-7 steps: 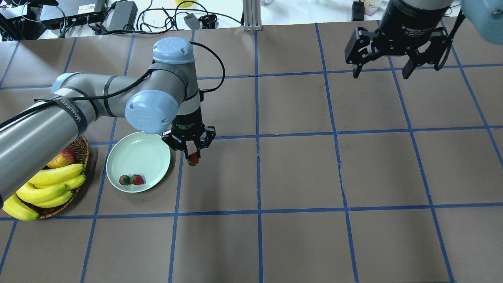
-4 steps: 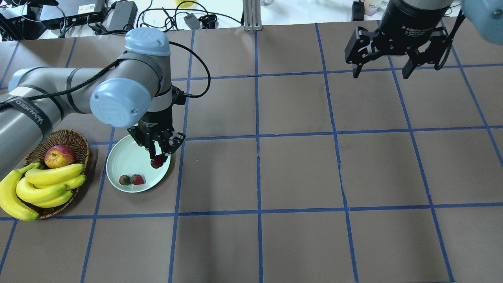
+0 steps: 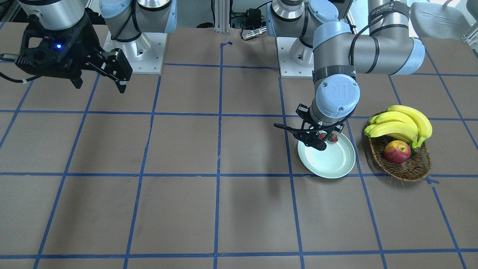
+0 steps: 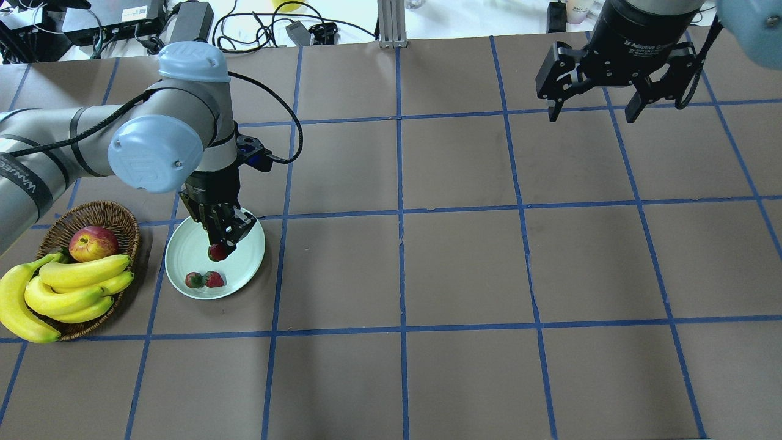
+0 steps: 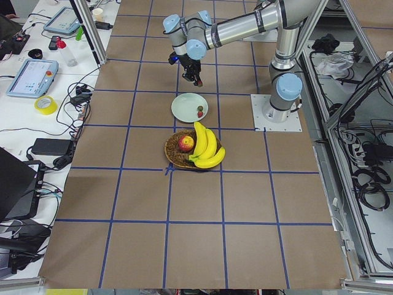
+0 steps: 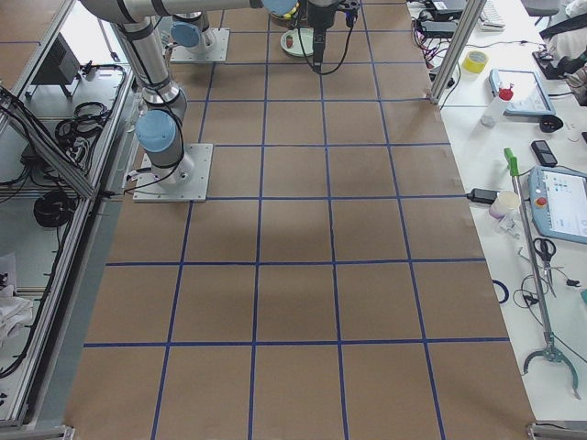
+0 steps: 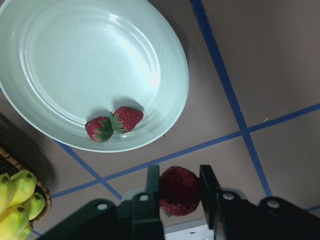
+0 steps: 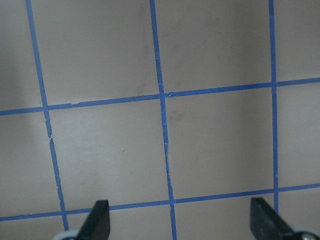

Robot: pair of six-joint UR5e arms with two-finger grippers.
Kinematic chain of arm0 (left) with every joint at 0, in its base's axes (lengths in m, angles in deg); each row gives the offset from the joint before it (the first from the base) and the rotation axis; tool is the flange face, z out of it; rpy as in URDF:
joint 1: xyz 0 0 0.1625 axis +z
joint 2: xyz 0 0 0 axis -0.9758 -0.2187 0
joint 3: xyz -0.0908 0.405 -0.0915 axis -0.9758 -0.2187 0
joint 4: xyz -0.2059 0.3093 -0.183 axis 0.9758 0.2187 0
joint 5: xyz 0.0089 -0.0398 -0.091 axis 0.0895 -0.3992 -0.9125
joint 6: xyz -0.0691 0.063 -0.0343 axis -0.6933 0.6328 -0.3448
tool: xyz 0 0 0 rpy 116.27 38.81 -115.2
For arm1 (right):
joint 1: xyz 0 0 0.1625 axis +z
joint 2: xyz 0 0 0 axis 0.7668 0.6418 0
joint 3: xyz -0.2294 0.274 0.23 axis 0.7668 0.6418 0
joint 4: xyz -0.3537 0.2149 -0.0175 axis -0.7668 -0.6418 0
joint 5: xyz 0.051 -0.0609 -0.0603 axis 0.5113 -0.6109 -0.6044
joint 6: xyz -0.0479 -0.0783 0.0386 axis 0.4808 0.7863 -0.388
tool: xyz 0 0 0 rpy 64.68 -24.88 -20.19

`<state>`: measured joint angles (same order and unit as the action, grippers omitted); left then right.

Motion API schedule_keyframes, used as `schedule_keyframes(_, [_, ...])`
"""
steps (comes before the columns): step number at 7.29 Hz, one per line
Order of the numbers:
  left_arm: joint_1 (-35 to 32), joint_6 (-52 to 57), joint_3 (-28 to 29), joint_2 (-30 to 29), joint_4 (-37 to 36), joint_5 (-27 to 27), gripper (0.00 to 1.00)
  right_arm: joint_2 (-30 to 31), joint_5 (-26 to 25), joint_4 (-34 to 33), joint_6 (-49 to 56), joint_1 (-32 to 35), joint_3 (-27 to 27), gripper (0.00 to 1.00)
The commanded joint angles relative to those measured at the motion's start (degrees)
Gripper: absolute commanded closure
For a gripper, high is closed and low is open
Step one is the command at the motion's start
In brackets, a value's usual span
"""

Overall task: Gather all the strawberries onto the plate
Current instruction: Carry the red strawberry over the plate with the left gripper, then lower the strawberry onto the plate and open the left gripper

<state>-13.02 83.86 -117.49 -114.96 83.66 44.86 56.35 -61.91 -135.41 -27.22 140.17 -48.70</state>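
Note:
My left gripper (image 4: 219, 249) hangs over the pale mint-green plate (image 4: 186, 253), shut on a red strawberry (image 4: 215, 252). In the left wrist view that strawberry (image 7: 179, 190) sits pinched between both fingers (image 7: 151, 186), and the plate (image 7: 90, 60) lies below. Two more strawberries (image 4: 194, 280) (image 4: 214, 279) lie side by side on the plate near its front rim, also seen from the wrist (image 7: 100, 129) (image 7: 127, 118). From the front view the held strawberry (image 3: 322, 136) is above the plate's (image 3: 332, 162) back part. My right gripper (image 4: 591, 113) (image 8: 181, 220) hovers open far to the right with nothing in it.
A brown wicker basket (image 4: 101, 209) stands just left of the plate, holding bananas (image 4: 79, 287) and a red-yellow apple (image 4: 93, 242). Blue tape lines grid the brown table. Cables and devices (image 4: 183, 21) lie beyond the far edge.
My left arm swung leftward with the strawberry, from just right of the plate's rim to over the plate's middle. The right arm stayed still.

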Motion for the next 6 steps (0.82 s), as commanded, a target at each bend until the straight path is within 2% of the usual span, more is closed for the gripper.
schedule_keyframes(1, [0.1, 1.2, -0.1, -1.3, -3.3, 0.3, 1.00, 0.0, 0.0, 0.0, 0.0, 0.0, 0.0, 0.00])
schedule_keyframes(6, [2.4, 8.5, -1.2, -7.2, -17.0, 2.3, 1.00, 0.0, -0.1, 0.1, 0.0, 0.1, 0.0, 0.00])
